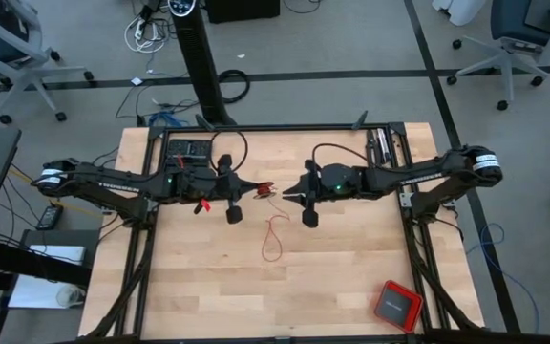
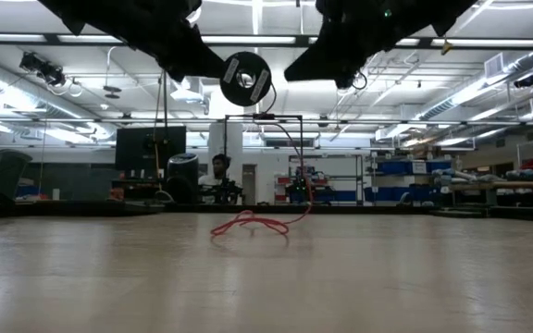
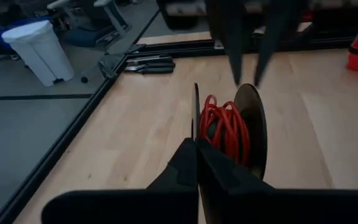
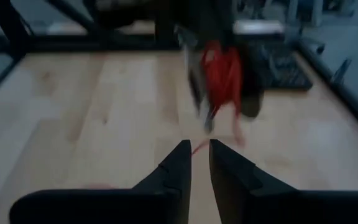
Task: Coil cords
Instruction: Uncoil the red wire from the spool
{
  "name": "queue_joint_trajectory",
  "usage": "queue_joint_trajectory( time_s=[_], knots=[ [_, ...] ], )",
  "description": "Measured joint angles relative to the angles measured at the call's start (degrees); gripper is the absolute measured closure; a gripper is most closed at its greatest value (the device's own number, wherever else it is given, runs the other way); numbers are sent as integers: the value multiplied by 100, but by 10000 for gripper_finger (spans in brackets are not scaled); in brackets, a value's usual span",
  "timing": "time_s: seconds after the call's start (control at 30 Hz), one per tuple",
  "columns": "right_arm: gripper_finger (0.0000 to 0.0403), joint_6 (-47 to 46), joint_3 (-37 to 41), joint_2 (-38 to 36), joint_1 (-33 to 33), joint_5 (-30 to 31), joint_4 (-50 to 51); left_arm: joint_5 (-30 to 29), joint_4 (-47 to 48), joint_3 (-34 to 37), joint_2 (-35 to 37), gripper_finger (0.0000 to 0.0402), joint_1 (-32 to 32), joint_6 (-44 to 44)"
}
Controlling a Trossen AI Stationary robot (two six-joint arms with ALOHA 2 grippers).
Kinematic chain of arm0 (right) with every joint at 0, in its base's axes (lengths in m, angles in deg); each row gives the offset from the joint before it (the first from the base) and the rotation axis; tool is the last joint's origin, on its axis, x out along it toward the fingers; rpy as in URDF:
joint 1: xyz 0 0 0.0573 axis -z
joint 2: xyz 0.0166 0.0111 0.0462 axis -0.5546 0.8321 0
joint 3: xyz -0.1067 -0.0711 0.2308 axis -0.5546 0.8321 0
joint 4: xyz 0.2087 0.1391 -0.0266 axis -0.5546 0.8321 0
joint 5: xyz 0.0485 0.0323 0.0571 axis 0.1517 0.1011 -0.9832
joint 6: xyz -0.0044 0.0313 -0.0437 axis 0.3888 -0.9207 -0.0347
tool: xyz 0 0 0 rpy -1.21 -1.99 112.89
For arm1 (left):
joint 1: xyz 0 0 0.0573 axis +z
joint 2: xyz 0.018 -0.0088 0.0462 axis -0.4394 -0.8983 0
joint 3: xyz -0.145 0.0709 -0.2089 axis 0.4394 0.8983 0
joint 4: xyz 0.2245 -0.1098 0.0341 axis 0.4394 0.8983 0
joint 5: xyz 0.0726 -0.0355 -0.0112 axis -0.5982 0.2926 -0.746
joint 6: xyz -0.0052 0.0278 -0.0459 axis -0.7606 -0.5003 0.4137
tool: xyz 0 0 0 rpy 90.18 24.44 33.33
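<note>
A black spool (image 3: 253,130) wound with the thin red cord (image 3: 225,127) hangs above the table's middle, with my left gripper (image 3: 196,142) shut on it. In the low view the spool (image 2: 246,79) faces the camera. From it the cord drops to a loose loop lying on the table (image 1: 275,239) (image 2: 248,224). My right gripper (image 4: 199,144) stands just right of the spool (image 4: 219,68), its fingers a little apart. A red strand shows at their tips; whether it touches them I cannot tell. My left gripper pinches the spool's thin flange (image 3: 196,115) at its rim between its two fingers. The fingers come nearly level from the table's left, slanting a little downward. The spool is lifted clear of the table, its flanges upright, and the loose cord hangs slack below it.
A red square box (image 1: 396,306) sits at the near right corner. A black tray (image 1: 187,148) and pliers (image 1: 380,143) lie along the far edge. Bare wood lies around the cord loop.
</note>
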Motion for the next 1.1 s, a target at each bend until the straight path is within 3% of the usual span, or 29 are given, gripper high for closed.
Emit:
queue_joint_trajectory(
  time_s=[0.17,0.43,0.87,1.1],
  knots=[
    [347,-275,6,376,110,36,-326,-161,-34,0,0,401,-4,-7],
    [344,132,10,573,81,759,-557,-167,-33,0,0,401,-121,-142],
    [347,417,10,573,17,827,-850,39,-238,4,2,401,-125,-155],
    [395,621,10,573,-65,896,-876,96,-114,4,4,401,-125,-154]
  ],
)
